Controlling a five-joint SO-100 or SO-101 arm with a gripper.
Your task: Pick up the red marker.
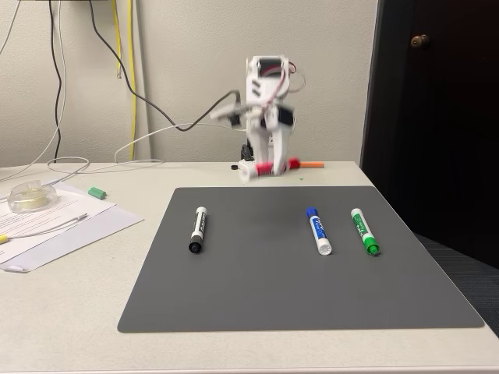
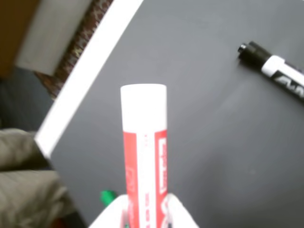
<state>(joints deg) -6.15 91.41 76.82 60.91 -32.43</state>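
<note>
The red marker is gripped crosswise in the tool, whose fingers are closed on its red label. In the fixed view the marker is held roughly level above the far edge of the grey mat, clear of the surface, with its white end towards the left of the view and its red cap towards the right. The arm is blurred in this view.

In the wrist view the red marker is seen rising from the bottom edge between the white fingers, its white end uppermost in the picture and the grey mat below it.

Three other markers are laid on the mat in the fixed view, well apart from the tool: the black marker at the left, the blue marker right of centre, and the green marker just beside it. Papers and a round clear container are placed on the worktop at the left.
</note>
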